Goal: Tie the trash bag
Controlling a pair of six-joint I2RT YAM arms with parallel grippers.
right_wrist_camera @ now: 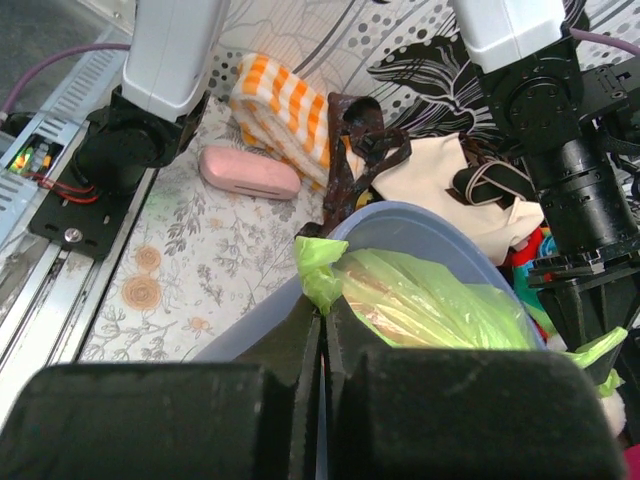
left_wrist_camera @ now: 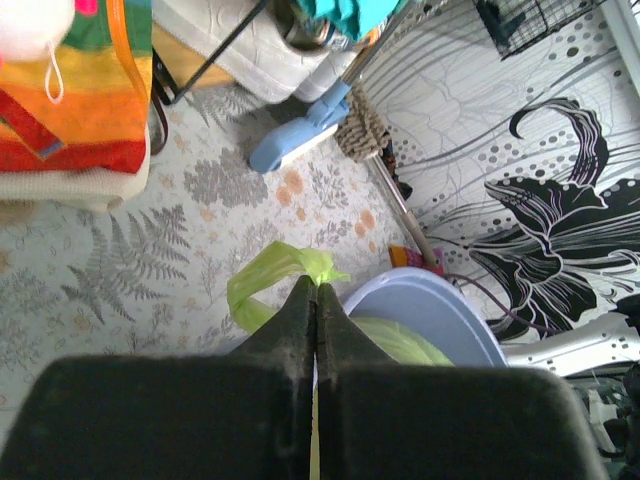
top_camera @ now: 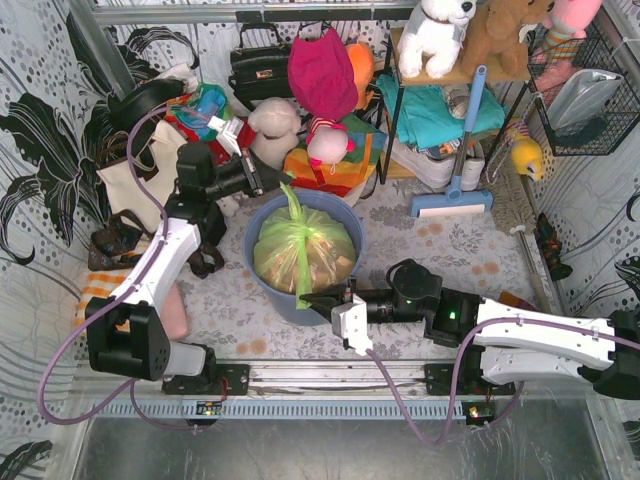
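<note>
The lime-green trash bag (top_camera: pixel 305 250), with tan paper showing through, sits inside the blue-grey bin (top_camera: pixel 262 278) at mid table. My left gripper (top_camera: pixel 268 182) is at the bin's far rim, shut on the bag's far flap (left_wrist_camera: pixel 268 278), which sticks out past the fingertips (left_wrist_camera: pixel 316 284). My right gripper (top_camera: pixel 312 298) is at the bin's near rim, shut on the bag's near flap (right_wrist_camera: pixel 322 262), pinched at its tips (right_wrist_camera: pixel 325 308). Both flaps are pulled outward, apart from each other. The bag's body (right_wrist_camera: pixel 430 300) lies between them in the bin (right_wrist_camera: pixel 440 225).
Plush toys, handbags and coloured cloth (top_camera: pixel 320 150) crowd the back behind the bin. A blue squeegee (top_camera: pixel 452 203) leans at the back right by a rack. A pink case (right_wrist_camera: pixel 250 172) and an orange-striped cloth (right_wrist_camera: pixel 282 105) lie near the left arm's base.
</note>
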